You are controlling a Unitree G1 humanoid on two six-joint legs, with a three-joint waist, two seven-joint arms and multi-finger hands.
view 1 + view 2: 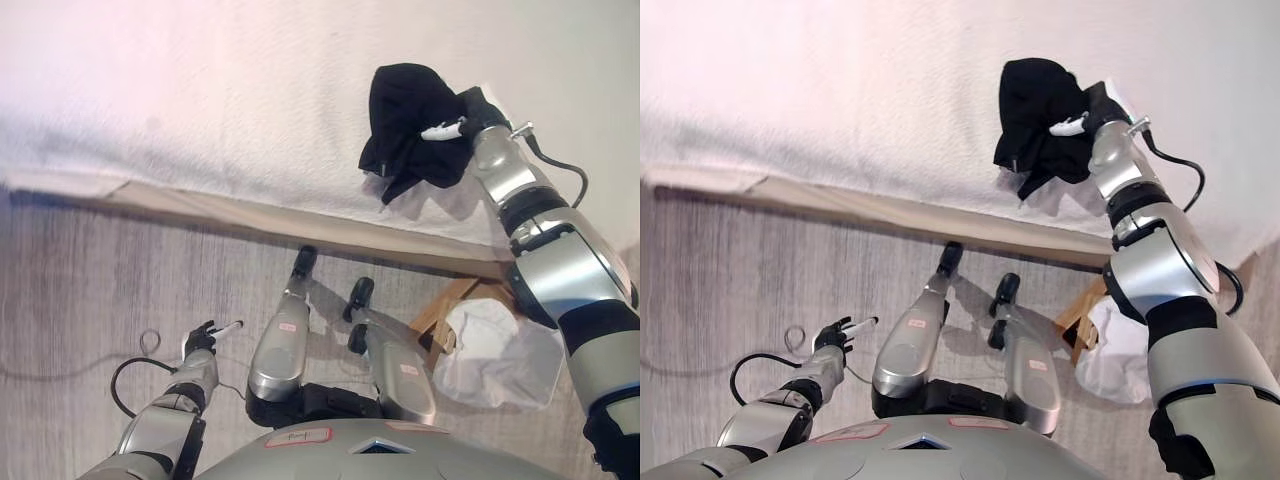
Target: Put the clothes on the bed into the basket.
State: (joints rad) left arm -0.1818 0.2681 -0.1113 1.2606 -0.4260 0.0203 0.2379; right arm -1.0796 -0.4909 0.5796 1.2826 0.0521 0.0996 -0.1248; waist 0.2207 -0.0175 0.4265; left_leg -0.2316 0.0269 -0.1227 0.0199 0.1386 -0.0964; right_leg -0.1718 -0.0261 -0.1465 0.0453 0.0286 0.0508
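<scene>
The right hand (470,125) has its fingers curled into the black garment (410,125), bunched above the bed (200,90) — a loose pinch could drop it short of the basket (495,350).

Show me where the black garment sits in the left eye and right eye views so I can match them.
Left eye view: black garment upper right of centre, bunched at the right hand, over the white bed.
Right eye view: black garment upper right of centre, slightly further left.
Shared landmark: the wooden-framed basket with white liner at lower right, on the floor.
</scene>
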